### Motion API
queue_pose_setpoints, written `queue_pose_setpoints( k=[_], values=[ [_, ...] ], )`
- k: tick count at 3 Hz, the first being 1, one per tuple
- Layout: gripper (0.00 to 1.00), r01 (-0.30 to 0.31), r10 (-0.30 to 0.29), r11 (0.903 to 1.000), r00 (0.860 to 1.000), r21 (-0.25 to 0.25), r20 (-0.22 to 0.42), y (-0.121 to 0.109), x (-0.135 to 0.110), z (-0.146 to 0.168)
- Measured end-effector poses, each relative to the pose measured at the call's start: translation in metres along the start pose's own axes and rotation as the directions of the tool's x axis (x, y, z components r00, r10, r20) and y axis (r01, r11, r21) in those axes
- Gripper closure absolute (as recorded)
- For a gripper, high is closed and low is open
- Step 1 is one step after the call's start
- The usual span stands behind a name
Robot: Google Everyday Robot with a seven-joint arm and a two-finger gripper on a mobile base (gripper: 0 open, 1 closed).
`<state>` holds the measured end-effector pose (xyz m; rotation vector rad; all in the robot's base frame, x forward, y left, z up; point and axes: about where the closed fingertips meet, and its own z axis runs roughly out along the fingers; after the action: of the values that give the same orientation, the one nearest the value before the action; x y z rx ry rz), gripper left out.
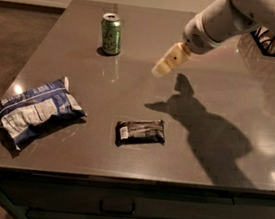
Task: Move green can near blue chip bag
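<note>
The green can (111, 34) stands upright at the far left of the grey table top. The blue chip bag (34, 108) lies flat near the front left corner. My gripper (162, 68) hangs above the table's middle, to the right of the can and a good way from it, with its pale fingers pointing down and left. It holds nothing that I can see.
A small black-and-grey wrapped packet (140, 131) lies near the front edge, right of the bag. A clear container (264, 50) stands at the far right behind my arm. The table's front edge (128, 177) runs above dark drawers.
</note>
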<state>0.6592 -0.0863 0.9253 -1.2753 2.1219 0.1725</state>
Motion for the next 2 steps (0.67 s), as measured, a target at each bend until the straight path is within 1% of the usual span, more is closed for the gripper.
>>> queue_pose_setpoints(
  k=[1, 2],
  values=[
    [0.00, -0.051, 0.047, 0.9981, 0.994, 0.035, 0.100, -0.023, -0.036, 0.044],
    [0.00, -0.112, 0.098, 0.9909, 0.981, 0.075, 0.167, -0.050, -0.064, 0.077]
  ],
)
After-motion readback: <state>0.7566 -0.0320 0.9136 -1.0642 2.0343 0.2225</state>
